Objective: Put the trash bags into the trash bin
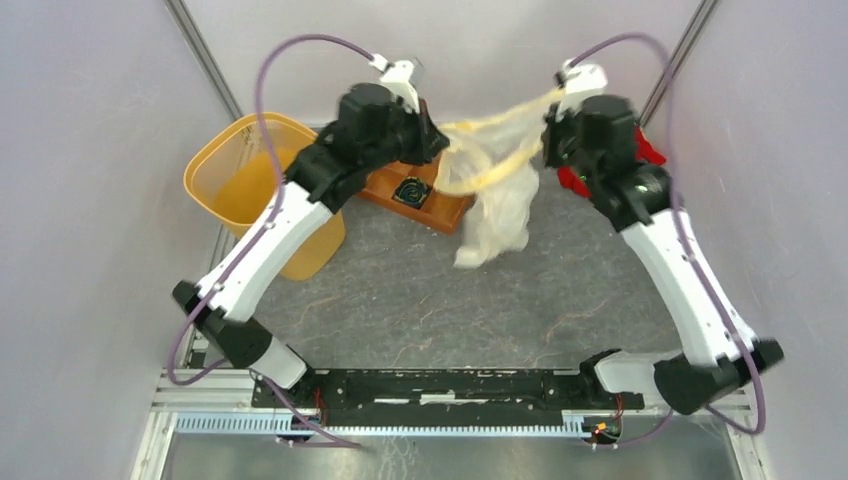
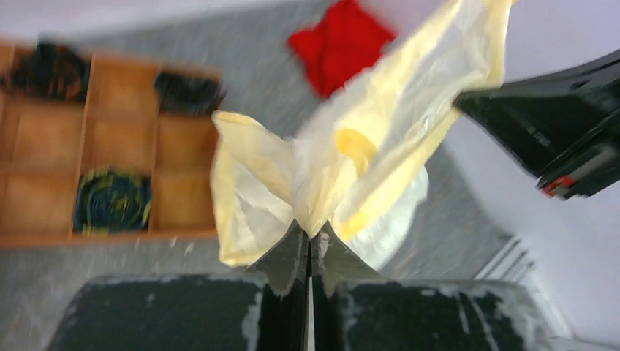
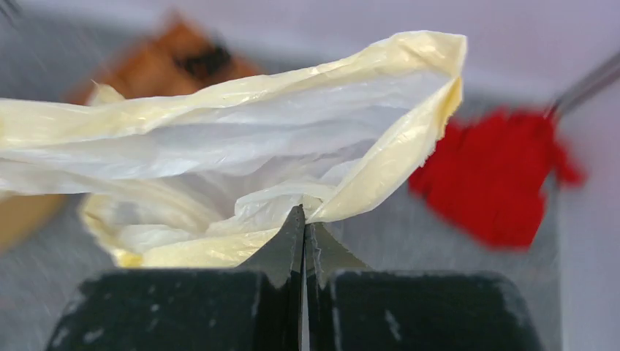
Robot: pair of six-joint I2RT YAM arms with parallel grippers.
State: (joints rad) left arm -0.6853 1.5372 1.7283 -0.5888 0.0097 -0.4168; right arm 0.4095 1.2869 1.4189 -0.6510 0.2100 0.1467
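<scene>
Tearing worries me: left gripper (image 2: 308, 245) and right gripper (image 3: 303, 219) each pinch the trash bag (image 1: 500, 215) taut. Trash bin (image 1: 235, 195) sits well apart.

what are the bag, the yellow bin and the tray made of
The trash bag looks like thin plastic film: translucent, cream-white, glossy creases. The trash bin seems moulded plastic, yellow-orange, light passing through its walls. The tray looks like wood: brown, matte, with flat partition slats.

Lab test cell: plain panel walls (image 1: 80, 200), aluminium base rail (image 1: 400, 424).
</scene>
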